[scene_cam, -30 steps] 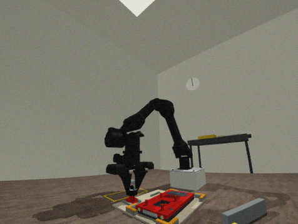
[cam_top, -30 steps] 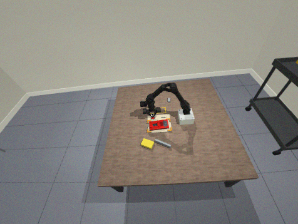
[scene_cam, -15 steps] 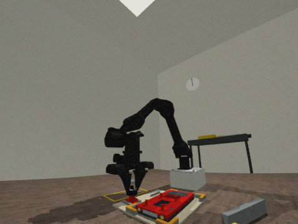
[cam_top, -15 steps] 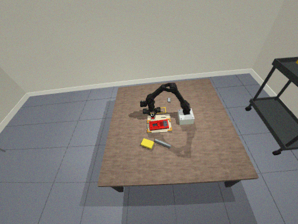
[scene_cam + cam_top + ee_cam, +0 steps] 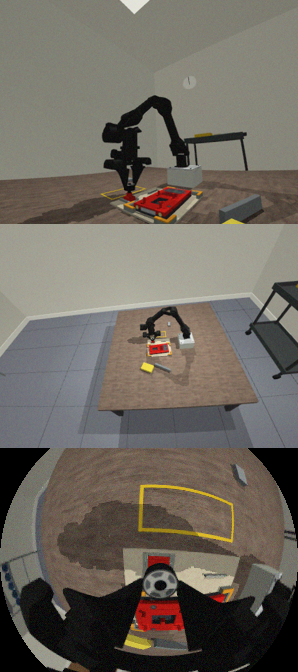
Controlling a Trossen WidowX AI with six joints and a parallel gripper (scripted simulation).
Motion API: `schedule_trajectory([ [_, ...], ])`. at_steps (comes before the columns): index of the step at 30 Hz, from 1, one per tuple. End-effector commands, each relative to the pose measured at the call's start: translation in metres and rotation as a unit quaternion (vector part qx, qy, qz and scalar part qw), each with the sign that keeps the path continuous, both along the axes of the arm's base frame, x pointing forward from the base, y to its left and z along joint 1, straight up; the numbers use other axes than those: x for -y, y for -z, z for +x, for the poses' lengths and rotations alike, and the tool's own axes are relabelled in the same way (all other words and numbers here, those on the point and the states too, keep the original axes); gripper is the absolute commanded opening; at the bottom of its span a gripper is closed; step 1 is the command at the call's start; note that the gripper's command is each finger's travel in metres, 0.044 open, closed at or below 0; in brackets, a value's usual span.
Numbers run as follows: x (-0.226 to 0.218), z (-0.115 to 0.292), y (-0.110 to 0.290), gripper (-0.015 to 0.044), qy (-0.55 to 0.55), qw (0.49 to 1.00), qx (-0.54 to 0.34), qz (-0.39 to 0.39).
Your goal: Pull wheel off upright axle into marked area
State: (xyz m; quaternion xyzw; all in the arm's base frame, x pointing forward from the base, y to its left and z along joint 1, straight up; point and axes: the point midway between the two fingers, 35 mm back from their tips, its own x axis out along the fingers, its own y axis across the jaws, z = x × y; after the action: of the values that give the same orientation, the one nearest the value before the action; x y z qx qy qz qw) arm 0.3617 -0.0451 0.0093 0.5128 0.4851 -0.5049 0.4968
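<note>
My gripper [image 5: 151, 338] [image 5: 130, 185] [image 5: 160, 583] points straight down and is shut on the wheel [image 5: 160, 583] [image 5: 130, 183], a small dark wheel with a pale hub. The wheel hangs just above a small red axle base [image 5: 129, 197] [image 5: 158, 559] at the far end of a pale board [image 5: 149, 343] [image 5: 184, 206]. The marked area is a yellow-outlined rectangle [image 5: 164, 333] [image 5: 110, 193] [image 5: 186, 491] on the table just beyond the board. The axle itself is hidden by the fingers.
A red chassis [image 5: 159, 348] [image 5: 163, 201] lies on the board with orange corner pieces. A yellow block [image 5: 146, 367], a grey bar [image 5: 162, 367] [image 5: 240, 208] and a small grey cube [image 5: 169, 324] [image 5: 240, 474] lie on the table [image 5: 203, 380]. The arm's white base [image 5: 186, 341] [image 5: 184, 176] stands to the right. A black cart [image 5: 278, 327] stands off the table.
</note>
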Motion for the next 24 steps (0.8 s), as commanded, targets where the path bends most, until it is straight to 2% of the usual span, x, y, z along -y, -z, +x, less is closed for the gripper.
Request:
schedule_trajectory([
  [1,0.0001,0.0001,-0.005,0.0,0.001,1.0,0.001,-0.001],
  [24,0.0,-0.0002,-0.0126,0.0,0.001,1.0,0.002,-0.002],
])
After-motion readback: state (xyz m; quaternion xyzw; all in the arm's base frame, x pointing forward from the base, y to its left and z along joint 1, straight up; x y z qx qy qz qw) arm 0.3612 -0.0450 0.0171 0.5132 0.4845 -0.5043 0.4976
